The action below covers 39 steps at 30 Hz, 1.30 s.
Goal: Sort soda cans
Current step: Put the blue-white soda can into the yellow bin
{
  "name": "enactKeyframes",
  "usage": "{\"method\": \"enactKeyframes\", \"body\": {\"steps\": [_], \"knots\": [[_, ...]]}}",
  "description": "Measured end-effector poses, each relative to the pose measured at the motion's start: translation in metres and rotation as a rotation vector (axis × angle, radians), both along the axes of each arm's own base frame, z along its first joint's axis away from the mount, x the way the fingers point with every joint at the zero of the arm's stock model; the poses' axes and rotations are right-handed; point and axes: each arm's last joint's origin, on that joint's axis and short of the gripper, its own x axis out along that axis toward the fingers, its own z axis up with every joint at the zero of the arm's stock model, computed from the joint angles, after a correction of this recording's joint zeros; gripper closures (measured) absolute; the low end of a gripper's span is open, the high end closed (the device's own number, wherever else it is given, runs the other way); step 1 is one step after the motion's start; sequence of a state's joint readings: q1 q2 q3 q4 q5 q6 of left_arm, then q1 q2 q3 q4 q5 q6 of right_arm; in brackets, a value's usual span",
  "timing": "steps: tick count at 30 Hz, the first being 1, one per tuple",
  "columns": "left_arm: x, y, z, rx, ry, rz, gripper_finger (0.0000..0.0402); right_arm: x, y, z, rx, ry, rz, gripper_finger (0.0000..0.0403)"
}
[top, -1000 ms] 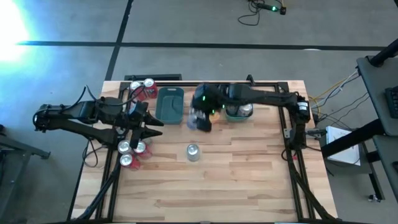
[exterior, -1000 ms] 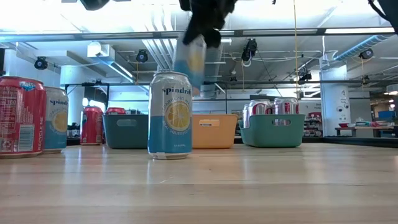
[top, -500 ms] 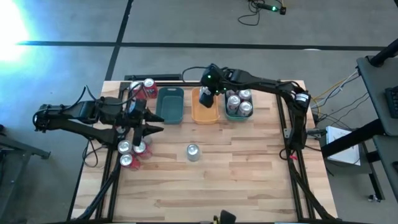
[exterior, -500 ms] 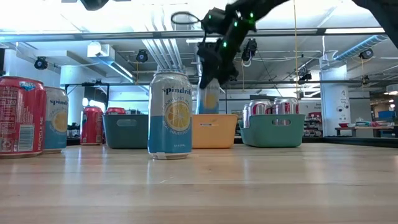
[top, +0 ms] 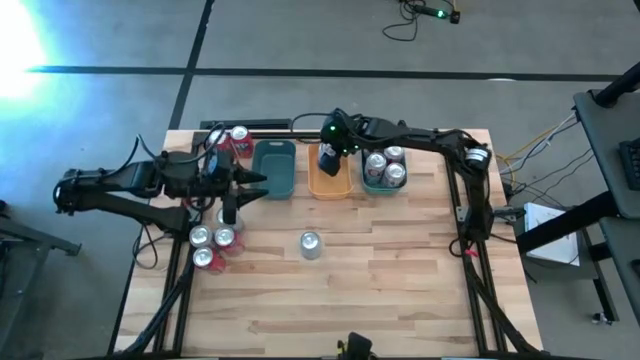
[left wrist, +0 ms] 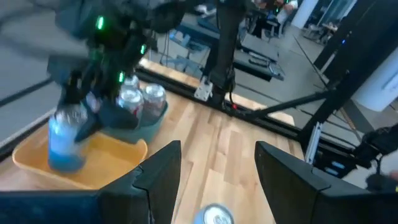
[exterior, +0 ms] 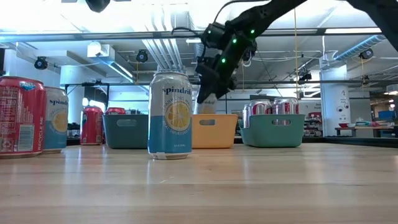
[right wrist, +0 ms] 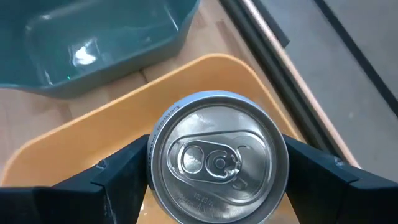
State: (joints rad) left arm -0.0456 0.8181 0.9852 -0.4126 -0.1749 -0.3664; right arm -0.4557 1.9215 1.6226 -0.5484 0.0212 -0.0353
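Right wrist view looks down on a small blue soda can with a shiny silver top (right wrist: 216,162). The right tool (top: 329,158) has its two dark fingers (right wrist: 121,171) pressed on the can's round sides, so it is gripping the can. The can is inside the orange plastic tray (right wrist: 81,134), low in it or just above its floor; I cannot tell if it touches.

I think a can like this is stiff but thin, so a hard squeeze could dent it. Its skin looks smooth and may slip. It looks unopened, so it is likely a bit heavy. The best place to hold it is around the middle of the body, one finger on each side.

Low view shows one more blue and white can (exterior: 170,115) standing on the wooden counter (exterior: 249,180). It says "Spindrift" and has a lemon slice picture. A red can (exterior: 18,115) stands at the near left edge, its writing too small to read.

More silver-topped cans (top: 384,168) sit in the teal plastic tray (top: 364,182) beside the orange one.

The left tool (top: 240,185) waits with its fingers apart, holding nothing, near the dark green tray (top: 273,168).
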Motion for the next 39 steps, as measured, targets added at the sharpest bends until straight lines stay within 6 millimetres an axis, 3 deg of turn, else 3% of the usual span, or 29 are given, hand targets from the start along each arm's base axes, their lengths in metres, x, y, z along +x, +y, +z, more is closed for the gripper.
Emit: {"method": "enactKeyframes", "body": {"steps": [5,16,26,32,36,39], "knots": [[0.001,0.003,0.001,0.016,-0.014,0.017,0.0212,0.011,-0.005,-0.014,0.032,0.091,0.024,0.0102],[0.001,0.004,0.001,-0.022,-0.019,0.030,0.0212,0.039,-0.023,-0.013,0.019,0.118,0.054,0.0100],[0.000,0.004,0.001,-0.038,-0.012,0.033,0.0212,0.045,-0.027,-0.018,0.042,0.143,0.059,0.0050],[-0.002,0.004,0.000,-0.036,-0.002,0.033,0.0212,0.031,-0.020,0.014,0.040,0.156,0.082,0.0040],[-0.003,0.004,-0.001,-0.035,0.011,0.033,0.0212,0.022,-0.002,0.036,0.049,0.170,0.100,0.0040],[-0.003,0.004,-0.001,-0.034,0.010,0.032,0.0212,0.019,0.022,0.064,0.034,0.118,0.135,0.0040]]}}
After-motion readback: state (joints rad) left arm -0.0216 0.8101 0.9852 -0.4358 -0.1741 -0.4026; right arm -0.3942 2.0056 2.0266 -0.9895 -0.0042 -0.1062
